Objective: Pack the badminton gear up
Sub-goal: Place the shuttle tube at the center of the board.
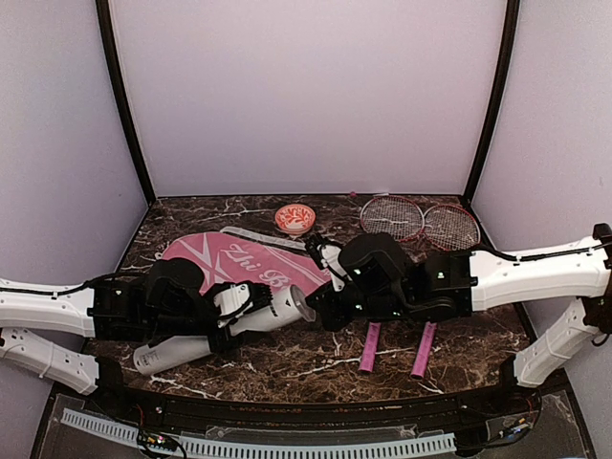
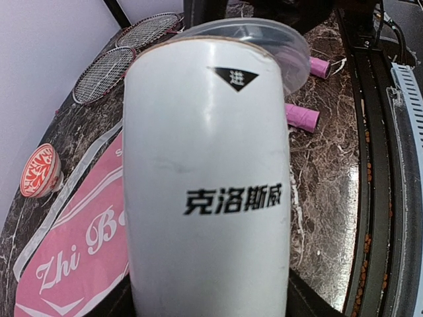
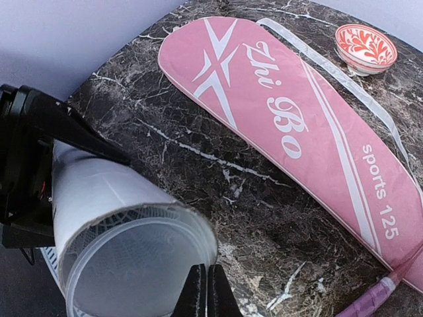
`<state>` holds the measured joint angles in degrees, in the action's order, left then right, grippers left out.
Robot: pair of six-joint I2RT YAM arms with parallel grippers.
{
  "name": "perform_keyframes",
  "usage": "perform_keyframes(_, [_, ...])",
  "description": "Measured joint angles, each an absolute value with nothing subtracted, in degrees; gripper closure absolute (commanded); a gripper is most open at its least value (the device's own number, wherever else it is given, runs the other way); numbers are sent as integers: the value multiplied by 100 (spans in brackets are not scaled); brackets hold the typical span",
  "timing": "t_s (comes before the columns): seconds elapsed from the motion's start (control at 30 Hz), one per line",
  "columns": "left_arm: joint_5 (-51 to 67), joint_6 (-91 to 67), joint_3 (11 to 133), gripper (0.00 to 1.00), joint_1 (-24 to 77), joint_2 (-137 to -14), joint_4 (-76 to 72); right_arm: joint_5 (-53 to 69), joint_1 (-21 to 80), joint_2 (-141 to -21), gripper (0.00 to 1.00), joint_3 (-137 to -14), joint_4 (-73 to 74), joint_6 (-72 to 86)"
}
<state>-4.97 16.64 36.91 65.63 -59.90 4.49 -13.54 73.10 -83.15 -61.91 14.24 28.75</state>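
Note:
The long white tube (image 1: 206,335) lies low and tilted over the table's front left. My left gripper (image 1: 229,320) is clasped around its middle; in the left wrist view the tube (image 2: 205,198) fills the frame between my fingers (image 2: 310,300). My right gripper (image 3: 207,284) is shut on the rim of the tube's clear cap (image 3: 132,271) at its right end (image 1: 304,308). The pink "Zhi Bo" cover (image 1: 239,260) lies flat behind the tube. Two red-framed rackets (image 1: 421,222) lie at the back right, pink handles (image 1: 369,346) pointing forward. No loose shuttlecocks show.
A small red-and-white patterned bowl (image 1: 295,219) stands at the back centre, beside the cover's white strap (image 3: 344,79). My right arm lies across the racket shafts. The dark marble table (image 1: 316,368) has a black front edge.

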Motion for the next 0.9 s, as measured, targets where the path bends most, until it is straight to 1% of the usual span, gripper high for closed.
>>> perform_keyframes(0.3, [-635, 1656, 3691, 36, 6563, -6003, 434, -1640, 7428, -8324, 100, -6206, 1649, 3107])
perform_keyframes(0.9, [-366, 1647, 3691, 35, 6547, -5999, 425, -2274, 7437, -8324, 100, -6316, 1686, 3658])
